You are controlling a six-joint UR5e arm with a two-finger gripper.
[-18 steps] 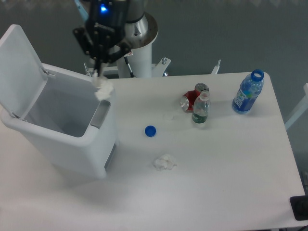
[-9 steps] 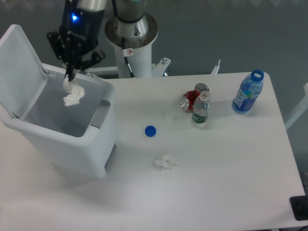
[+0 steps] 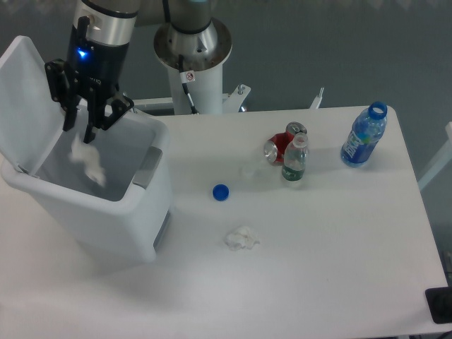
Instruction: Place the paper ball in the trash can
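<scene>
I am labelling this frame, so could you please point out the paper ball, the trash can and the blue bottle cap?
paper ball point(image 3: 87, 160): fixed camera, blurred white middle.
trash can point(image 3: 150, 168): fixed camera, grey front panel at the rim.
blue bottle cap point(image 3: 221, 191): fixed camera, top face.

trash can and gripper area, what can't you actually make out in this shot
- Paper ball: blurred, so its shape and whether it has landed are unclear.
- Trash can bottom: hidden by its own front wall.
- Gripper: fingers look spread, but the tips are dark and small against the bin.
- Arm: cut off by the top edge.
</scene>
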